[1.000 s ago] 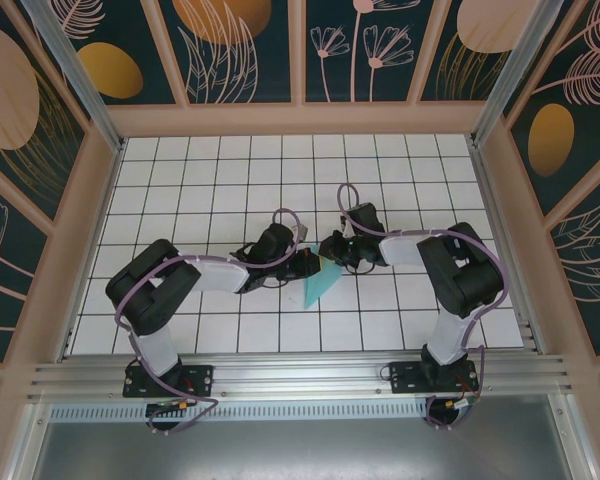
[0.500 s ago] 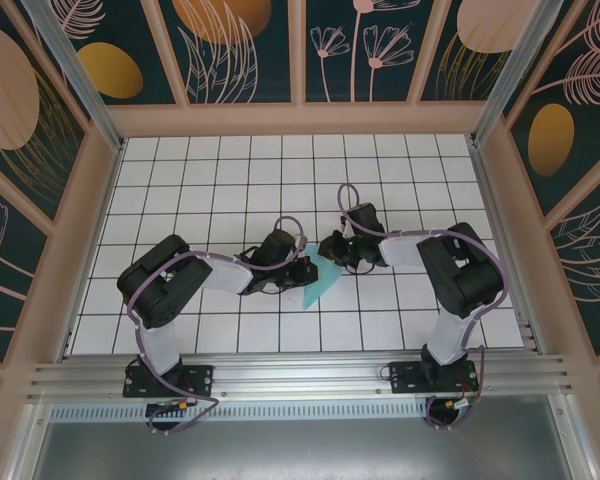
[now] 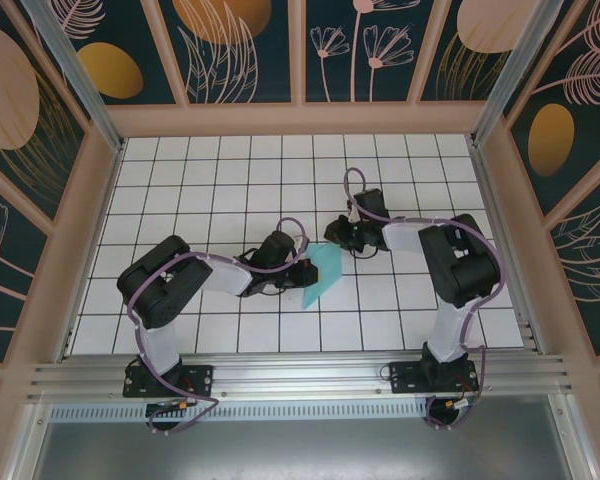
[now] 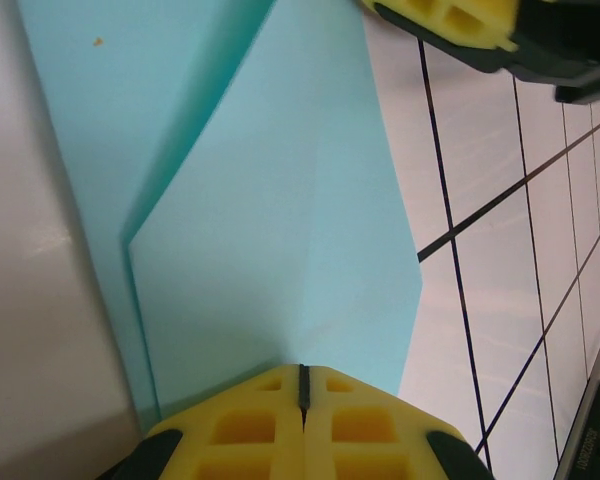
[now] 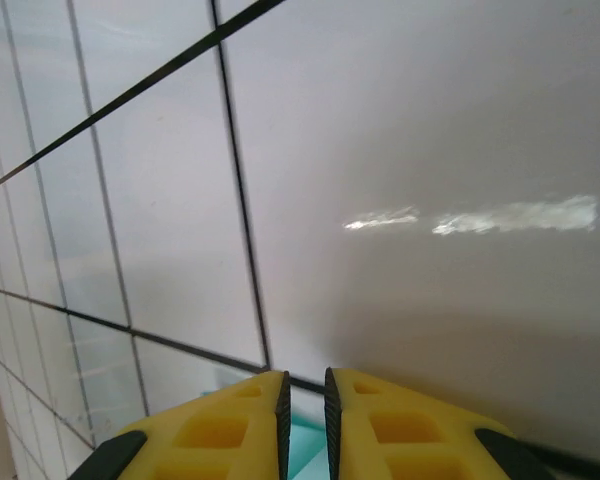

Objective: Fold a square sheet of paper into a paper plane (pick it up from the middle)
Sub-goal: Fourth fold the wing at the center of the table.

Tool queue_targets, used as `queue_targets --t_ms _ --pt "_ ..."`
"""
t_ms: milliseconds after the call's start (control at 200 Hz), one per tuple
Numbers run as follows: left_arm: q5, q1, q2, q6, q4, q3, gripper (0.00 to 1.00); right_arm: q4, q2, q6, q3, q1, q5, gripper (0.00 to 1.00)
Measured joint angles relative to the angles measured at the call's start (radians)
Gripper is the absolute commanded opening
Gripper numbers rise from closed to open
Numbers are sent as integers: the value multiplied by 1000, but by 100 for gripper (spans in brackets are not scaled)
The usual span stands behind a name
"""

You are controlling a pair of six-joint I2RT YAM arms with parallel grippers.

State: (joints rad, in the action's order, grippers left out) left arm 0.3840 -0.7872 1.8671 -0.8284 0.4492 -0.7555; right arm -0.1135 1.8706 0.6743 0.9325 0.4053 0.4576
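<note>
Paper [image 4: 280,250], folded partway, lies just ahead of the closed left gripper [image 4: 302,375]; whether the right gripper [image 5: 302,385] grips anything is unclear; more folds remain.

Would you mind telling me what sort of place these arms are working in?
Probably a purpose-built robot test cell: a white gridded tabletop, walled in by botanical-print panels, with the left arm and right arm bolted to an aluminium rail.
</note>
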Motion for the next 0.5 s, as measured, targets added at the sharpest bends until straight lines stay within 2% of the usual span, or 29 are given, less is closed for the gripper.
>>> queue_targets --t_ms 255,500 --pt "-2 0 0 3 0 0 0 21 -4 -26 3 -26 21 22" --pt "-2 0 0 3 0 0 0 -3 -139 -32 -50 -13 64 22"
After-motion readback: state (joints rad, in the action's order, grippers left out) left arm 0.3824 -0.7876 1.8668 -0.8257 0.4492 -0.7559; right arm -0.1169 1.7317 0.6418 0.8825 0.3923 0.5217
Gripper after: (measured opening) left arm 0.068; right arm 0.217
